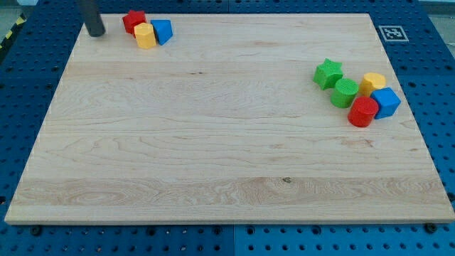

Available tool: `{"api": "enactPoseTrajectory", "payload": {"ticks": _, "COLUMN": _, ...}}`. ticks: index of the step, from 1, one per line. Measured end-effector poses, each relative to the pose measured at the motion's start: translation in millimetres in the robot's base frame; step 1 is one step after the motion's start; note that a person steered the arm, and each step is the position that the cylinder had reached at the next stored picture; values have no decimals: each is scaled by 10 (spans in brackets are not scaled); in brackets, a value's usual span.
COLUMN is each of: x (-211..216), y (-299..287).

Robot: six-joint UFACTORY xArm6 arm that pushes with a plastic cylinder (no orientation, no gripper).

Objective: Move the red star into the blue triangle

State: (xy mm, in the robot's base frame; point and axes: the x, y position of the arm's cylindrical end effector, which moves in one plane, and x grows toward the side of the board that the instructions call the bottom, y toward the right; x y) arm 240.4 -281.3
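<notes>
Red star point(133, 20) sits touching the yellow block point(145, 35) and near the blue triangle point(163, 31) at the bench's point(213, 142) top-left, my tip point(96, 33) just left, apparently poised to shove it rightward; no pincer exists to report.

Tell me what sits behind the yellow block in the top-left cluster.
Behind the yellow block, toward the view's top, sits the red star, its lower part covered by the yellow block. The blue triangle is beside it at the right. My tip stands left of them.
</notes>
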Motion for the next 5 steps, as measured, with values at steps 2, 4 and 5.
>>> {"api": "enactPoseTrajectory", "payload": {"ticks": 2, "x": -488, "y": -191}}
{"api": "enactPoseTrajectory", "payload": {"ticks": 4, "x": -471, "y": 375}}
{"api": "enactPoseTrajectory", "payload": {"ticks": 5, "x": -235, "y": 641}}
